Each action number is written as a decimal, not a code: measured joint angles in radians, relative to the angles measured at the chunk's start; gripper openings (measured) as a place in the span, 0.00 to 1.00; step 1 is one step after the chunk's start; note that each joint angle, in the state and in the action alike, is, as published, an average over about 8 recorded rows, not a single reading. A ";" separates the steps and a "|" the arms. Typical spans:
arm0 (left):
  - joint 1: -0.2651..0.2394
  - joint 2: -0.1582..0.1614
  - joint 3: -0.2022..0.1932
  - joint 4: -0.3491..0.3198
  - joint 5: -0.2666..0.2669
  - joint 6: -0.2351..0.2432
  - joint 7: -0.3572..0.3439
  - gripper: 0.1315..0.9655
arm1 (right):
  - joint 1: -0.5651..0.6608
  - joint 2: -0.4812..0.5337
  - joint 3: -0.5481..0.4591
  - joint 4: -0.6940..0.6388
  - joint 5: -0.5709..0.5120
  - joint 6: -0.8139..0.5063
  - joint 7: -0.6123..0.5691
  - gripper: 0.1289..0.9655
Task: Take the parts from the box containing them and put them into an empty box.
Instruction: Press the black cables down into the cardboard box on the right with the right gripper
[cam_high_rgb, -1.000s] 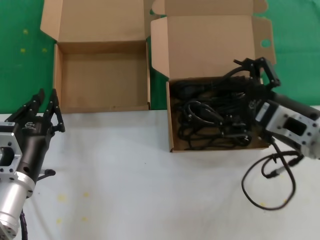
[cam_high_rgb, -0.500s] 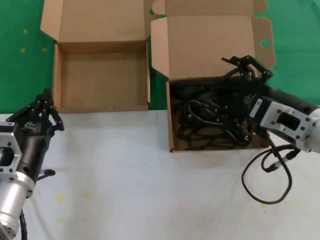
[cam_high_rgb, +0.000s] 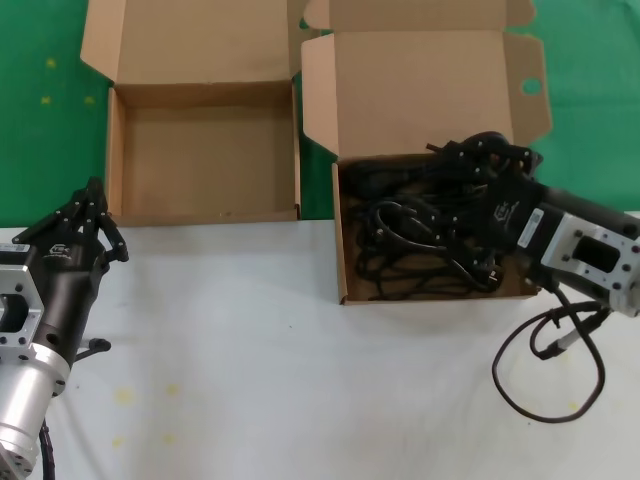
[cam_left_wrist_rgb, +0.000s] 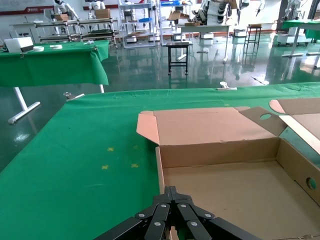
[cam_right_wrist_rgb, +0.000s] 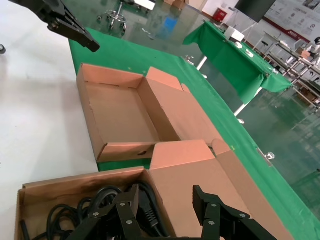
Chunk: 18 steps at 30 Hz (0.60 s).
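Observation:
The black power cords (cam_high_rgb: 410, 235) lie tangled in the right cardboard box (cam_high_rgb: 340, 240), whose lid ear has a round hole (cam_high_rgb: 530, 87). My right gripper (cam_high_rgb: 478, 148) is half shut at that box's back right corner. In the right wrist view (cam_right_wrist_rgb: 166, 197) one finger hangs over a cord plug (cam_right_wrist_rgb: 145, 210) and the other over the lid. It holds nothing. The empty box (cam_high_rgb: 205, 155) stands to the left and also shows in the right wrist view (cam_right_wrist_rgb: 120, 115). My left gripper (cam_high_rgb: 90, 215) is shut and empty near that box's front left corner, as the left wrist view (cam_left_wrist_rgb: 171, 192) shows.
A thin looping black robot wire (cam_high_rgb: 545, 370) with a silver connector hangs over the white table (cam_high_rgb: 300, 380) at the right. Green cloth (cam_high_rgb: 30, 100) covers the surface behind. Both box lids stand open at the back.
My left gripper has gone from open to shut. My right gripper has moved slightly left toward the back of the cord box, now half shut.

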 joint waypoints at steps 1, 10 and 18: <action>0.000 0.000 0.000 0.000 0.000 0.000 0.000 0.02 | -0.001 -0.001 0.000 -0.002 0.000 -0.002 0.001 0.42; 0.000 0.000 0.000 0.000 0.000 0.000 0.000 0.02 | 0.011 -0.001 0.000 -0.030 -0.067 -0.077 0.048 0.39; 0.000 0.000 0.000 0.000 0.000 0.000 0.000 0.02 | 0.090 0.000 0.000 -0.106 -0.394 -0.384 0.373 0.49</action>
